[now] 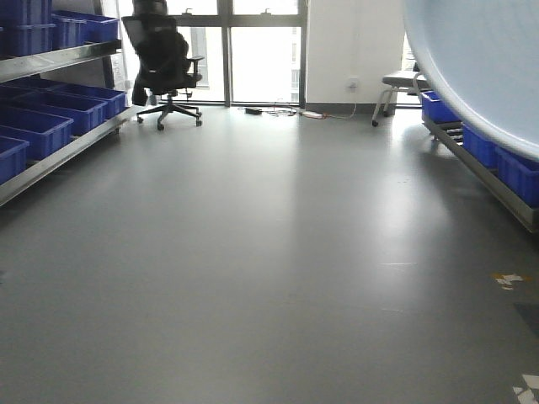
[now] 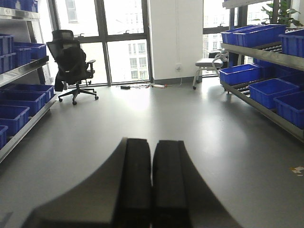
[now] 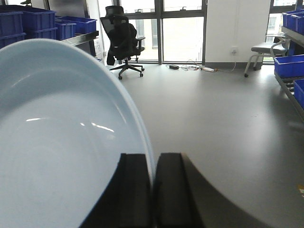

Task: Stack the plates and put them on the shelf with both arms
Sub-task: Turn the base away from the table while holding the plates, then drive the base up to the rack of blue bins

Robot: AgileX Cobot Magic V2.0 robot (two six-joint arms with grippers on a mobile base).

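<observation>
My right gripper (image 3: 153, 164) is shut on the rim of the pale blue plates (image 3: 61, 142), which fill the left half of the right wrist view, held on edge. Two rims seem to lie together at the edge. The plates also show in the front view (image 1: 480, 67) at the top right, above the floor. My left gripper (image 2: 152, 152) is shut and empty, pointing out over the grey floor. The steel shelf runs along the right (image 2: 266, 102) and the left (image 2: 23, 69) of the room.
Blue plastic crates (image 2: 256, 73) sit on the shelf tiers on both sides. A black office chair (image 2: 71, 64) stands by the windows at the back left. A grey stool (image 2: 206, 64) stands at the back right. Cables (image 1: 278, 111) lie on the floor by the window.
</observation>
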